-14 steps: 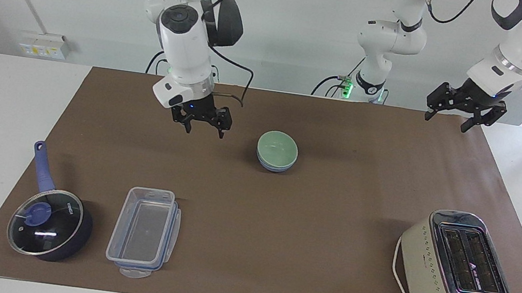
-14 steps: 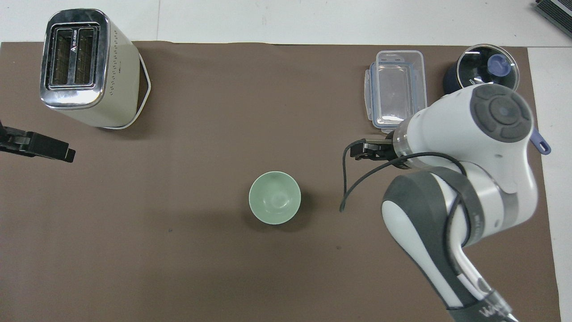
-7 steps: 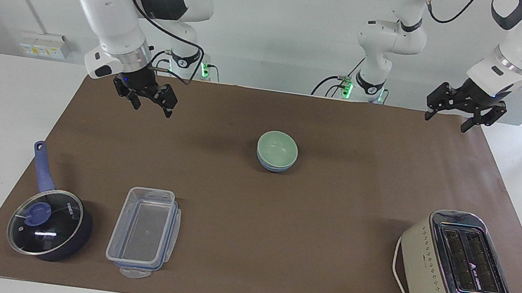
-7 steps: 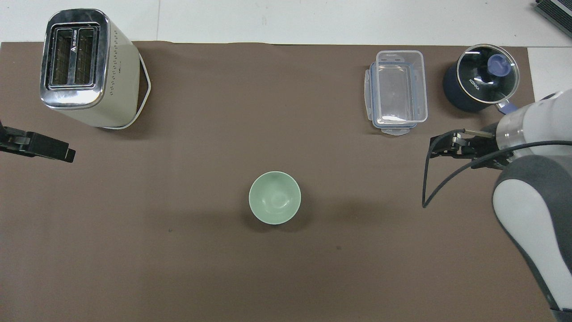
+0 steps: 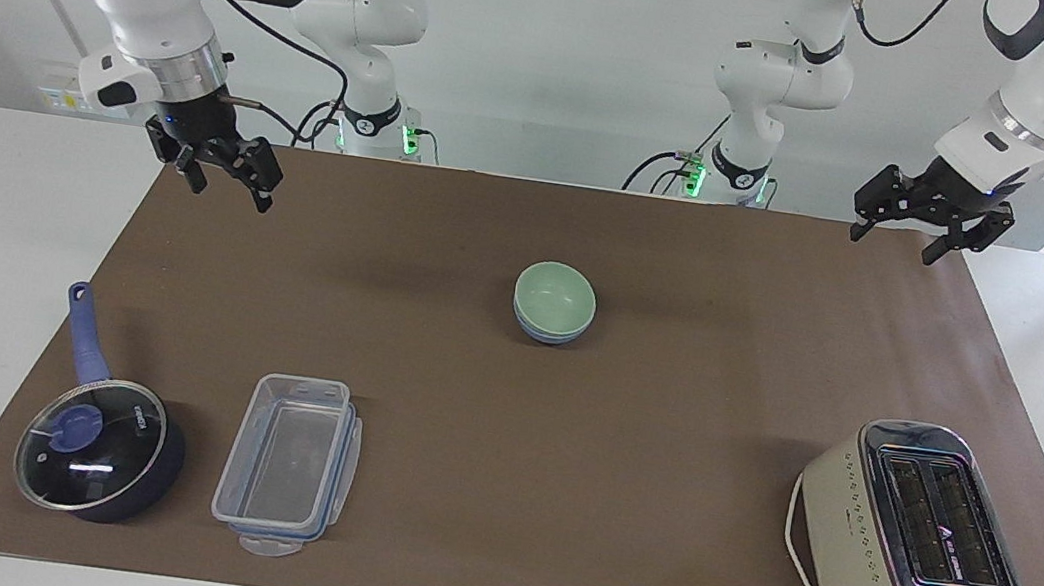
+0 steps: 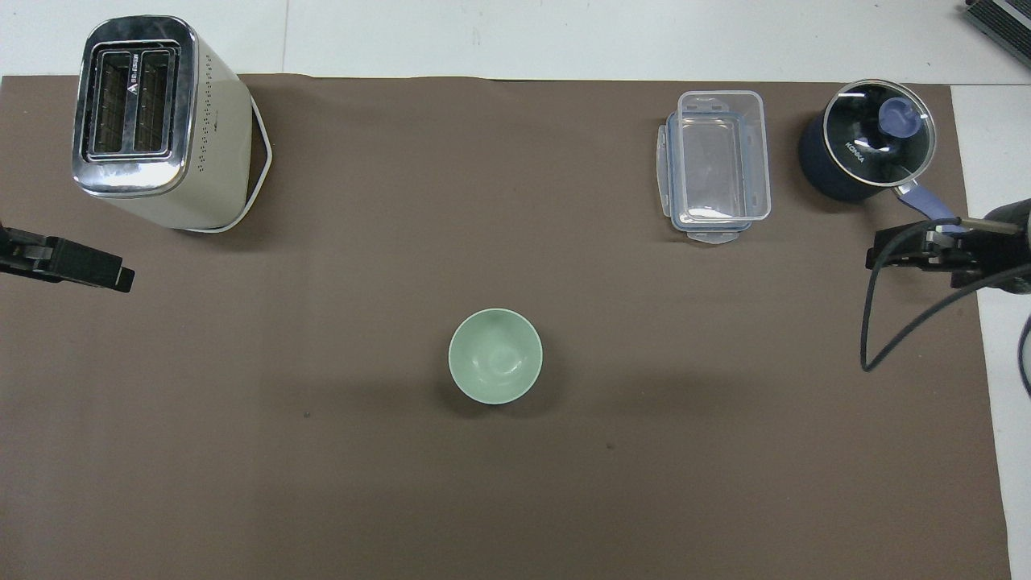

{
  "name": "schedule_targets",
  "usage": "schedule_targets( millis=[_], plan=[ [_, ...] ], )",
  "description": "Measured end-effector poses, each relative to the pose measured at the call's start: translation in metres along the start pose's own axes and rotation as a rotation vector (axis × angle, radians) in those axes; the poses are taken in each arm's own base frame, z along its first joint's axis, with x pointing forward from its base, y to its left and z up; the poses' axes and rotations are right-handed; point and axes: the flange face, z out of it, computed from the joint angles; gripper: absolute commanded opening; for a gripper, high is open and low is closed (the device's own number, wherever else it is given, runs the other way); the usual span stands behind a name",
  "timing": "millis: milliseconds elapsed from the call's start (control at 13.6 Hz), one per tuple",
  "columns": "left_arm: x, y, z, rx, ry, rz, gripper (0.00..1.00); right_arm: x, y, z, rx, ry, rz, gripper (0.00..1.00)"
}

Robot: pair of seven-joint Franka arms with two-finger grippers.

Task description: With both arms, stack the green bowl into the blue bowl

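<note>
The right gripper [image 5: 220, 173] had swung away from the middle of the table over the past second and now hung up over the mat's [image 5: 684, 284] edge at the right arm's end, well clear of the bowls. Its fingers stood spread with nothing between them. The left gripper [image 5: 924, 225] had not shifted; it waited over the mat's corner at the left arm's end, its fingers likewise apart and empty.

Well away from both sets of jaws, about midway between them, the green bowl [image 5: 555, 295] sat nested in the blue bowl [image 5: 549, 332], whose rim showed just beneath it. From where I stood the stacking looked finished, and the right arm's retreat read as a return to rest.
</note>
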Motion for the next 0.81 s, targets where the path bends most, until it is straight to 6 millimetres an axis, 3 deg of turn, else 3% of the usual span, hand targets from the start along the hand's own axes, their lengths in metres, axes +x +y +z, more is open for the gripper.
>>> schedule_targets(
  millis=[295,811],
  plan=[
    [0.0,-0.001,0.0,0.0,0.0,-0.001,1.0,-0.007,0.015,-0.045,-0.003,-0.014,0.005,1.0],
    [0.0,-0.001,0.0,0.0,0.0,-0.001,1.0,-0.017,0.02,-0.058,-0.006,-0.025,-0.075,1.0]
  ],
)
